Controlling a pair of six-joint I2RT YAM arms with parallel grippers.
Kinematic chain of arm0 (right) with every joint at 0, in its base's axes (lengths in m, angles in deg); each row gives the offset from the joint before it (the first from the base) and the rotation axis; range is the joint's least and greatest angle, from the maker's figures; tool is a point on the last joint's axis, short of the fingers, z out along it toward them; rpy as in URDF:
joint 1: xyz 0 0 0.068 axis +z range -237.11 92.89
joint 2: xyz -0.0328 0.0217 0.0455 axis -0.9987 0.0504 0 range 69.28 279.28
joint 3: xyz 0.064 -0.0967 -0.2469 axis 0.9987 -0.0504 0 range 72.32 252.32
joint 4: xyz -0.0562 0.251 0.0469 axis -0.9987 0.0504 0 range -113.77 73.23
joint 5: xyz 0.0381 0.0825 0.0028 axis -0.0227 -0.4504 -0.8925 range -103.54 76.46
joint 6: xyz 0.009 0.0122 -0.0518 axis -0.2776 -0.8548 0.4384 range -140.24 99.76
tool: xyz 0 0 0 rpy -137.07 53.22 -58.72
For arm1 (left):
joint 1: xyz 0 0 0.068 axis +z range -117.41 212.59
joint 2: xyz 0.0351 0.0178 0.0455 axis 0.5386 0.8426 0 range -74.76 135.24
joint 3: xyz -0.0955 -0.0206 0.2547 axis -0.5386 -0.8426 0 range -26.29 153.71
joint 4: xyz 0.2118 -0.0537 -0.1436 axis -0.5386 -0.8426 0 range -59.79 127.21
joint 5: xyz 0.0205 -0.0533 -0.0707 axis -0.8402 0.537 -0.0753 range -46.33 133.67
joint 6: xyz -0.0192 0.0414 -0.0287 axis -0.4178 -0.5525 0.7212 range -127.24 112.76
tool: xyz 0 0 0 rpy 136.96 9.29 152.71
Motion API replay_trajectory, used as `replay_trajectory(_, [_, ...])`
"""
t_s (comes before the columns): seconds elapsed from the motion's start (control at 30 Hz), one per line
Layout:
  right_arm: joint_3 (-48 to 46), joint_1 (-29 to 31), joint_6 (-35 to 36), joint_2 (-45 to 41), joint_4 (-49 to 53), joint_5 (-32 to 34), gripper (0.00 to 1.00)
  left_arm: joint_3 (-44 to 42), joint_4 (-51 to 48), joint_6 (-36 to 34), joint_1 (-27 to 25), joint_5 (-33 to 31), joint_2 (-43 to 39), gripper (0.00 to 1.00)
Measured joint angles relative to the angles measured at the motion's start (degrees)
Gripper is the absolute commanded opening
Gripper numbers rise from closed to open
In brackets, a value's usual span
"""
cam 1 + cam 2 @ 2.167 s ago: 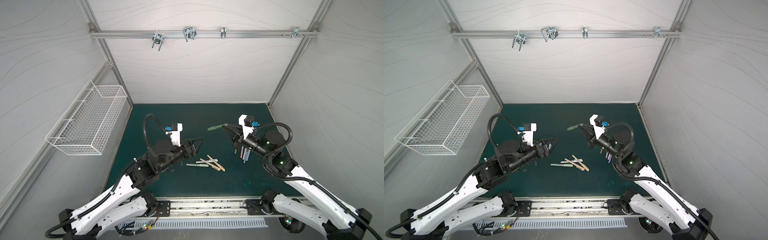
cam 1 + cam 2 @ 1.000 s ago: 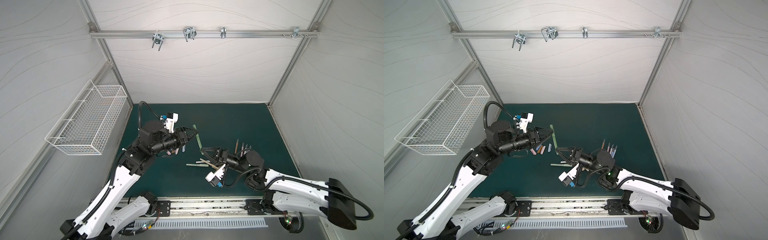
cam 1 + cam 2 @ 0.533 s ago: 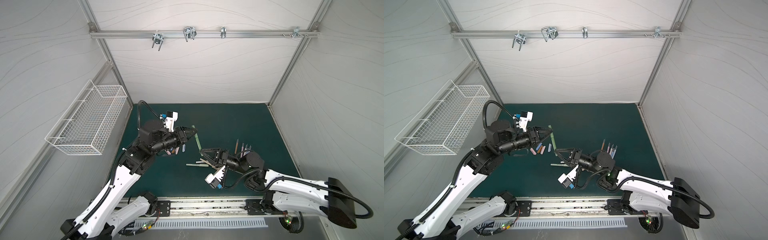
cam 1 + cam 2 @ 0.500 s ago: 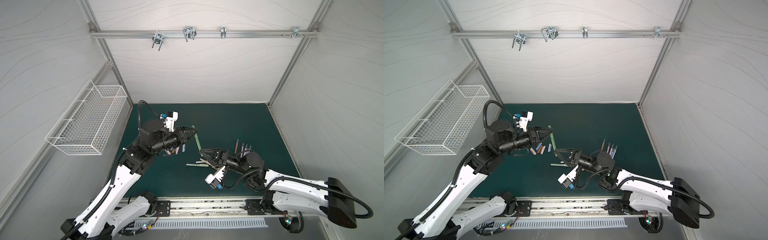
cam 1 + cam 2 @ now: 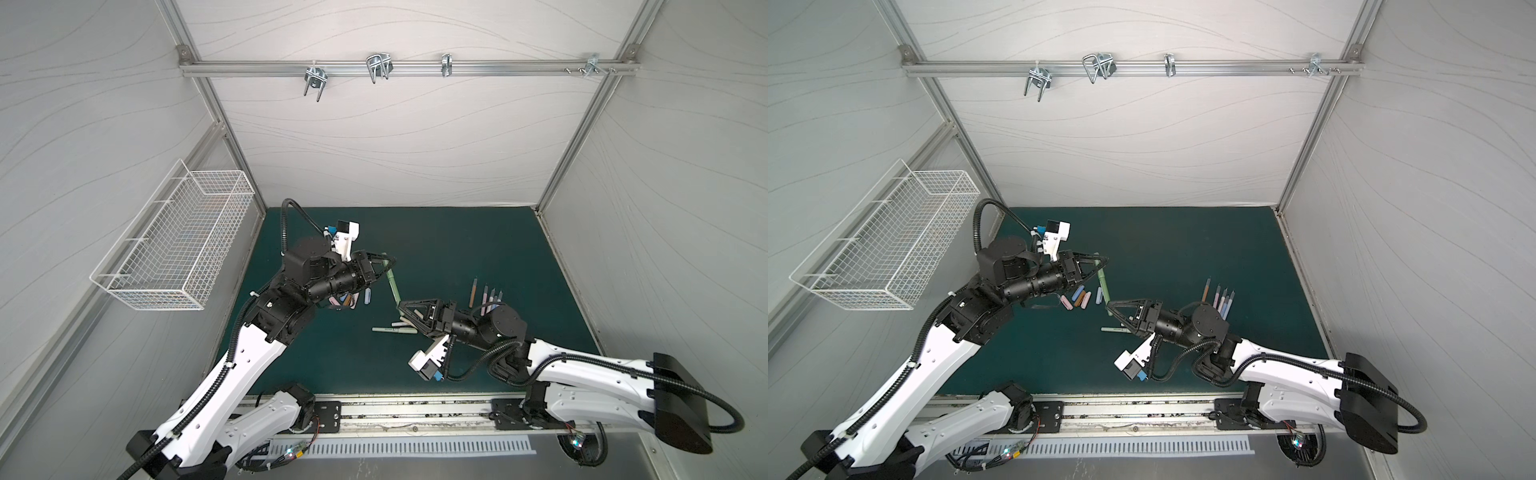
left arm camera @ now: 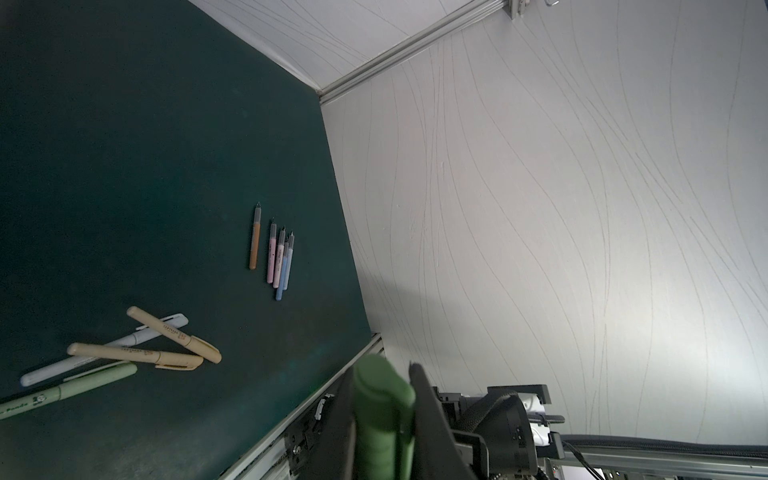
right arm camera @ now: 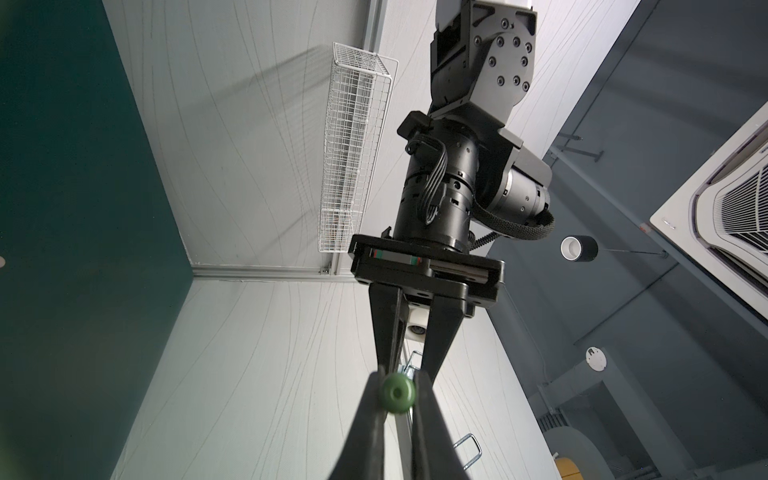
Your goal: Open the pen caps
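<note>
The left gripper (image 5: 391,260) and right gripper (image 5: 400,305) each clamped an end of the green pen (image 5: 393,286) above the mat's (image 5: 436,232) middle; its cap seam was unreadable. Loose caps (image 5: 368,296) toward the left edge lay partly hidden under the left arm.

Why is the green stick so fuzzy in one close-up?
Left wrist view: the sage-green plastic pen sits near the lens, so it blurs, while pastel pens on the dark green mat stay sharp. Right wrist view: its round end looks crisper.
</note>
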Motion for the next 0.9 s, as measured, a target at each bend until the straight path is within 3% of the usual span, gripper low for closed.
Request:
replay_trajectory(0.17, [-0.90,0.09,-4.87,-0.68,-0.46,0.98,0.47,-0.37,1.14,-0.79,1.60,-1.57,-0.33,0.03])
replay_trajectory(0.33, [-2.89,0.22,-16.24,-7.17,4.74,3.32,0.60,-2.73,3.87,-3.41,2.67,-6.10,-1.11,0.00])
replay_trajectory(0.53, [-0.09,0.20,-38.82,-16.96,18.34,7.26,0.61,-9.27,11.54,-9.84,2.71,-12.66,-1.55,0.00])
replay_trajectory(0.7, [4.74,-2.32,-60.13,-19.10,30.60,8.11,0.60,-17.14,21.00,-14.88,2.71,-13.09,-2.12,0.00])
replay_trajectory(0.8, [9.27,-8.55,-74.55,-17.77,38.99,5.79,0.60,-21.75,27.43,-16.85,2.71,-12.46,-2.99,0.00])
replay_trajectory(0.9, [12.13,-17.20,-86.97,-14.67,43.50,-0.83,0.60,-26.12,34.73,-17.66,2.69,-11.32,-3.39,0.00])
